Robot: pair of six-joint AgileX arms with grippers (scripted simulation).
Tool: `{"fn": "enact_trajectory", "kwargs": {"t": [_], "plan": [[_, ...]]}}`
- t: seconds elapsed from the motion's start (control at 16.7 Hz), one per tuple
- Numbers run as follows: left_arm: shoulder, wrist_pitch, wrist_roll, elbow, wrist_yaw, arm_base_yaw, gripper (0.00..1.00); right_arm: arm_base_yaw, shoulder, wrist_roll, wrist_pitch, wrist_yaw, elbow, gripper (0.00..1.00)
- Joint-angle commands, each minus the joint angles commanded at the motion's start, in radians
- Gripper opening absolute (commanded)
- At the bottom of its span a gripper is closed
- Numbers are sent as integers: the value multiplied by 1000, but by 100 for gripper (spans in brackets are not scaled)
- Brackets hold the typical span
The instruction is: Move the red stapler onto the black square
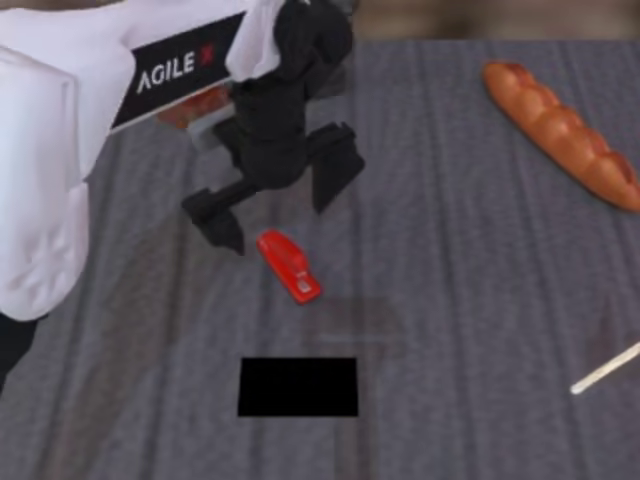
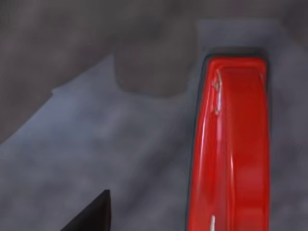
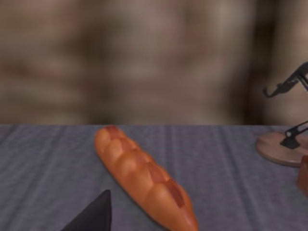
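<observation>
Red stapler on table, uncovered, below left gripper's wide-spread, empty fingers.

A long braided bread loaf lies on the grey table toward the far right corner in the top view, set slantwise, its golden-brown crust cut into plump segments with darker reddish patches between them. The right wrist view shows the same loaf lying flat on the table's streaked grey surface. Near the right edge of the top view, a thin pale stick lies at an angle, partly cut off by the frame. In the right wrist view a round tan base carrying a thin black frame sits farther off; what it is cannot be told.
</observation>
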Motion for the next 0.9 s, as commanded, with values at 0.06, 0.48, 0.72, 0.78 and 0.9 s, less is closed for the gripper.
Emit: {"fn": "enact_trajectory", "kwargs": {"t": [0.06, 0.48, 0.72, 0.78, 0.9], "plan": [[6, 49, 0, -39, 0, 0, 100, 0, 0, 0, 0, 0, 0, 100], [24, 149, -1, -130, 0, -1, 100, 0, 0, 0, 0, 0, 0, 100], [24, 149, -1, -130, 0, -1, 70, 0, 0, 0, 0, 0, 0, 100], [24, 149, -1, -130, 0, -1, 62, 0, 0, 0, 0, 0, 0, 100], [24, 149, -1, -130, 0, -1, 47, 0, 0, 0, 0, 0, 0, 100]]}}
